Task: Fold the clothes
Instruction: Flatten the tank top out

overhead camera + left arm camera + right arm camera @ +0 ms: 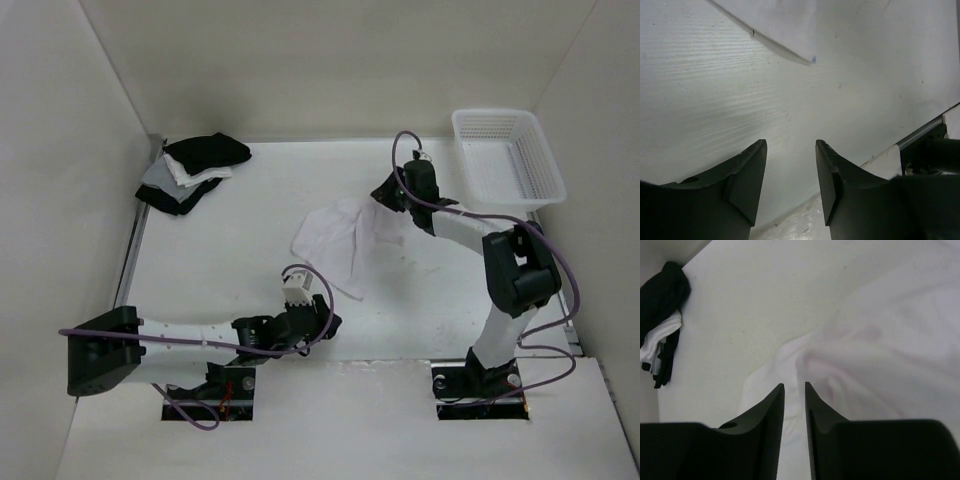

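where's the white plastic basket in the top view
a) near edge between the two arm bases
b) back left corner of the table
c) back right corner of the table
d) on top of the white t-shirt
c: the basket sits at the back right corner of the table, while the pile of dark and white garments takes the back left corner.

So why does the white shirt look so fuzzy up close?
In the right wrist view the T-shirt is out of focus and washed out against the white table; the left wrist view is sharper, showing the table's grain; the top view is evenly lit, shadows faint.
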